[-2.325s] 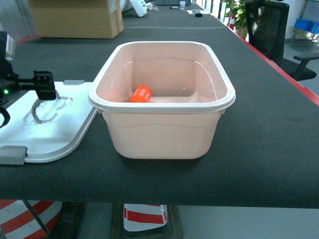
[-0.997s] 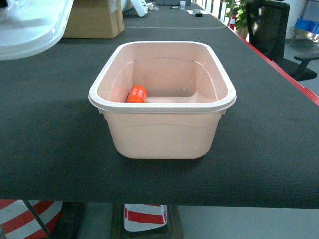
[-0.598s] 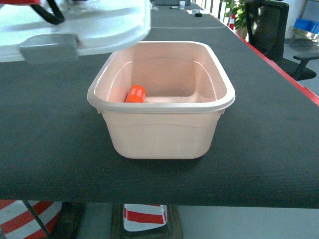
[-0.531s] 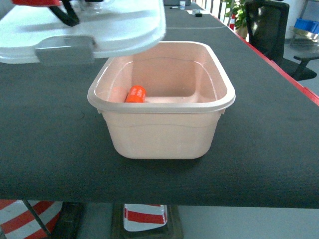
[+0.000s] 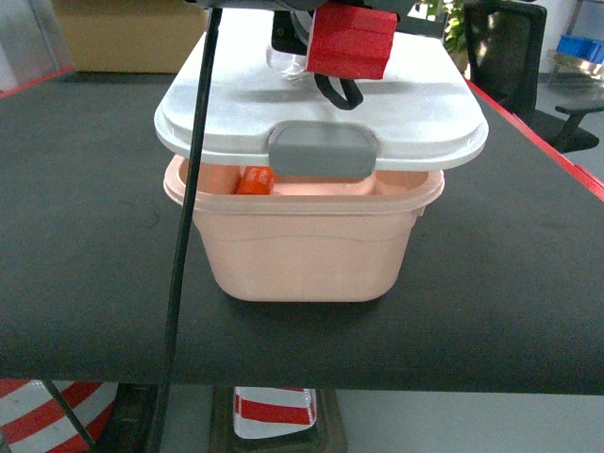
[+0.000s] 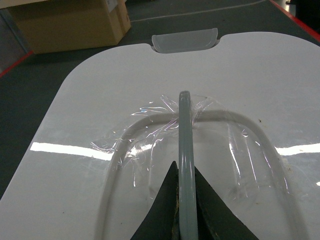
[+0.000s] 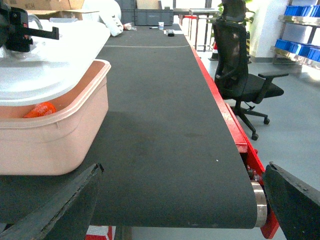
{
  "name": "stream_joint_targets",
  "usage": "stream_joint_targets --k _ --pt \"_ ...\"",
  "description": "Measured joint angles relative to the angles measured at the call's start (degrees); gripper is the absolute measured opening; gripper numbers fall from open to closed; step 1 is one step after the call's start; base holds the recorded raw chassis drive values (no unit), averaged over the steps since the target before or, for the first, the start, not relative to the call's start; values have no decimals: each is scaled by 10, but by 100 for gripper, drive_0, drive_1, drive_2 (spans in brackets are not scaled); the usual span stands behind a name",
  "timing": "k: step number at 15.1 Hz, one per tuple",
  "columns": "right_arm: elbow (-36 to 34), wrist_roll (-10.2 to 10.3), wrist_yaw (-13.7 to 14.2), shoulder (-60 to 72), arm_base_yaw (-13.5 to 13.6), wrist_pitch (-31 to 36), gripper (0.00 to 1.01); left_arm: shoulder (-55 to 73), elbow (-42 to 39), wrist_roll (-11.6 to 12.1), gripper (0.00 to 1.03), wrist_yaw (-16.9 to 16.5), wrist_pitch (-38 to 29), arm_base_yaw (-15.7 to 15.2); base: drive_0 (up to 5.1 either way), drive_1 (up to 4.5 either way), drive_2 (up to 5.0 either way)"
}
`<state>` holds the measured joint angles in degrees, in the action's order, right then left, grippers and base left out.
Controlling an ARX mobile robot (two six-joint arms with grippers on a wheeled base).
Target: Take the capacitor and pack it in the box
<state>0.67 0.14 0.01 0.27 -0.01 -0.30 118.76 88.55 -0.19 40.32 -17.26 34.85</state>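
Capacitor [image 5: 255, 180] sits inside your box [image 5: 311, 260]. Left fingers [image 6: 165, 210] clamped on lid handle [image 6: 185, 165], lid [image 5: 321, 104] hovering over rim. Right fingers [image 7: 50, 210] spread apart, holding nothing.

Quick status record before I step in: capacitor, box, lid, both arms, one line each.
capacitor: lying inside the box, near its left side, partly hidden under the lid
box: pink tub on the black table, not closed
lid: white, hanging above the box, front edge clear of the rim, grey clip facing the head camera
left gripper: jaws shut on the lid's grey handle
right gripper: open, holding nothing, held back in front of the table's near edge, to the right
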Motion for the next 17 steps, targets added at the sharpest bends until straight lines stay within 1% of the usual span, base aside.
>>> stream_joint_targets --k 1,5,10,14,17 --pt "0 0 0 0 0 0 98 2 2 0 2 0 11 -1 0 0 0" --pt "0 0 0 0 0 0 98 15 5 -5 2 -2 21 -10 0 0 0" --pt "0 0 0 0 0 0 98 56 25 -6 2 -29 25 -32 0 0 0" --pt "0 0 0 0 0 0 98 74 48 -9 2 -44 36 -34 0 0 0" --pt "0 0 0 0 0 0 98 77 60 -9 2 -48 42 -33 0 0 0"
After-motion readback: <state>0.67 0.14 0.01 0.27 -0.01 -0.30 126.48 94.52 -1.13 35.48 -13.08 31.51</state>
